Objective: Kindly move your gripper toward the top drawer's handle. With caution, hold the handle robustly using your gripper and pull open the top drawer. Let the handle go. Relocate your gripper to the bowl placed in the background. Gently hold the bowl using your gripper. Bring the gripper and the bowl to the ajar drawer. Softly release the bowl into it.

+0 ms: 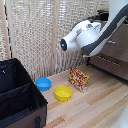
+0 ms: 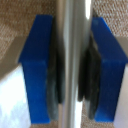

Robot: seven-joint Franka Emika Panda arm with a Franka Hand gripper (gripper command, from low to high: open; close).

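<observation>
In the wrist view, the two dark-blue fingers (image 2: 37, 65) of my gripper (image 2: 72, 65) press their dark pads against both sides of the silver handle (image 2: 72, 25), which runs straight between them. The gripper is shut on the handle. The exterior view shows the white arm (image 1: 82, 37) reaching to the brown dresser with the top drawer (image 1: 114, 37) at the right; the arm hides the gripper there. How far the drawer is out cannot be told. The blue bowl (image 1: 43, 83) sits on the wooden table near the woven screen, far from the gripper.
A yellow bowl (image 1: 63, 92) lies beside the blue one. A patterned snack box (image 1: 78, 79) stands between the bowls and the dresser. A large black open case (image 1: 17, 95) fills the exterior view's lower left. A beige woven screen hangs behind.
</observation>
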